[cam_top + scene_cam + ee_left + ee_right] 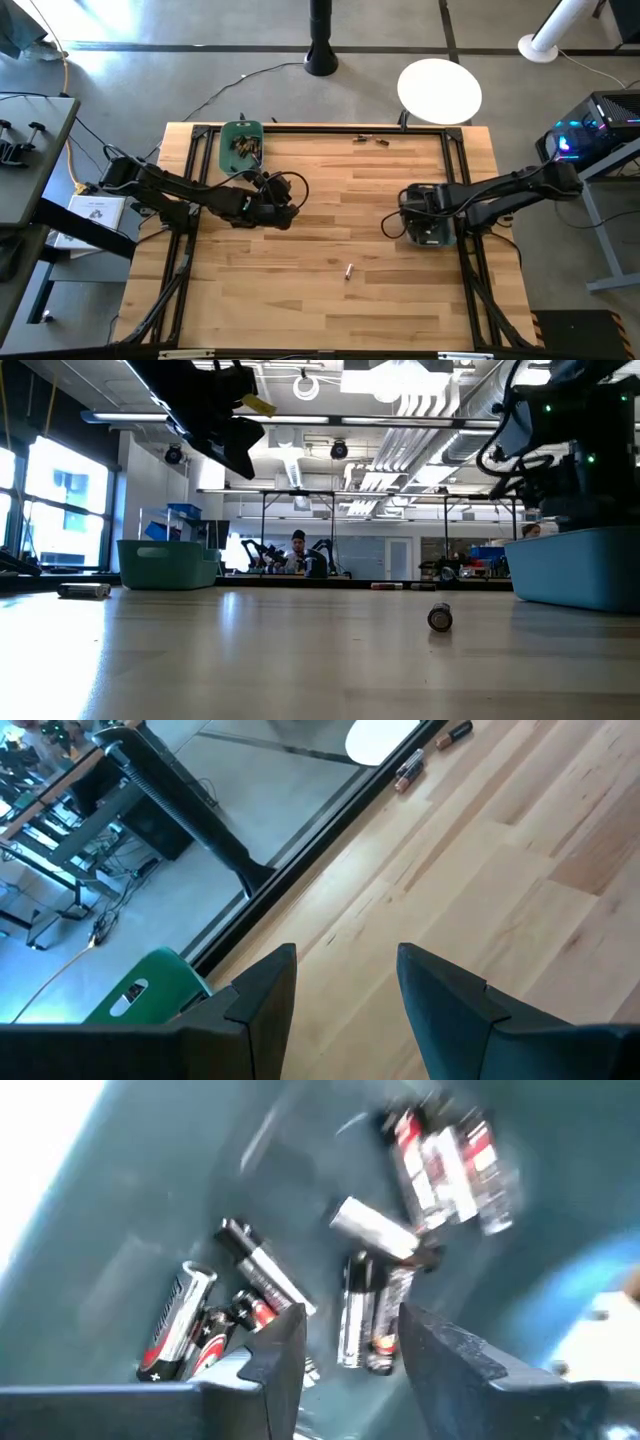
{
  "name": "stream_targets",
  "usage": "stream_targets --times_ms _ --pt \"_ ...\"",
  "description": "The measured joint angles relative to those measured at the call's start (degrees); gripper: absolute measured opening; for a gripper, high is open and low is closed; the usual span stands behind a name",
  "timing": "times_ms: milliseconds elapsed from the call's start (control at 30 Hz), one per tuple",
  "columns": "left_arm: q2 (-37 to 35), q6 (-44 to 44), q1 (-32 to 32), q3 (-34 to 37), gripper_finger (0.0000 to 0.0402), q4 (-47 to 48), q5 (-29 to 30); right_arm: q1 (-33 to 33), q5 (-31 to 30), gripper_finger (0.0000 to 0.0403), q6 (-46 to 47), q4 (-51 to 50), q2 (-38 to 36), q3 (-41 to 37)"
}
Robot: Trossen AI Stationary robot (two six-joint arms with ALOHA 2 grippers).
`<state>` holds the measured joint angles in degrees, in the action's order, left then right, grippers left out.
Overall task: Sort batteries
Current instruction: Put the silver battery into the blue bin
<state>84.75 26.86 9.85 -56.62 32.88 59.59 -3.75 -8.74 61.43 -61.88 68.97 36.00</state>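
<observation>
- Surface (330,230) has stray batteries (348,271) lying mid-front and near the back edge, so I'm not done.
- Blue-grey bin (432,232): my right pincer (350,1342) gapes empty above its silvery batteries (372,1232), looks like a drop-off.
- Left pincer (345,985) hangs open, empty, beside the green bin (241,144).

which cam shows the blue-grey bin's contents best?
Right wrist view: looks straight into the blue-grey bin at its batteries. High view: right arm covers it. Low view: only its outer wall. Left wrist view: not shown.

worktop (330,230) — pale wood strips, smooth, satin | batteries (265,1275) — glossy metal | bins (168,563) — matt plastic
</observation>
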Motion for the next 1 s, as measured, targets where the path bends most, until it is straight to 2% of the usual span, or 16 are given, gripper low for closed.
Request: stream_targets --times_ms 100,200,333,433,500,567,700,800,1000 --pt "-0.01 0.02 0.00 0.00 0.0170 0.02 -0.02 -1.06 -4.81 0.0154 -1.51 -4.59 -0.03 4.97" --pt "-0.01 0.12 0.00 0.00 0.0170 0.00 -0.02 -3.15 -9.64 0.0155 -6.95 -4.52 -0.03 10.46" --pt "-0.02 0.95 0.00 0.00 0.0170 0.02 -0.07 -6.42 -13.82 0.0155 -21.75 6.89 -0.07 15.09" --pt "-0.01 0.99 0.01 0.00 0.0170 0.03 -0.13 -8.17 -9.34 0.0155 -42.73 22.26 0.59 14.37" --pt "0.00 1.02 0.31 0.00 0.0170 0.05 -0.47 -8.37 -3.56 0.0156 -57.41 32.99 2.03 12.78" --pt "0.00 1.02 0.93 0.00 0.0170 0.14 -0.55 -8.33 2.86 0.0156 -67.40 43.14 4.33 10.73" --pt "0.00 1.00 2.03 0.00 0.0170 0.28 -0.57 -8.26 15.29 0.0156 -77.98 57.73 10.82 7.44" --pt "-0.01 1.00 2.54 0.00 0.0170 0.37 -0.57 -8.26 21.52 0.0156 -83.85 61.66 16.72 6.90" --pt "-0.02 0.94 2.73 0.00 0.0170 0.33 -0.55 -7.86 23.77 0.0156 -90.90 67.49 27.58 6.90"
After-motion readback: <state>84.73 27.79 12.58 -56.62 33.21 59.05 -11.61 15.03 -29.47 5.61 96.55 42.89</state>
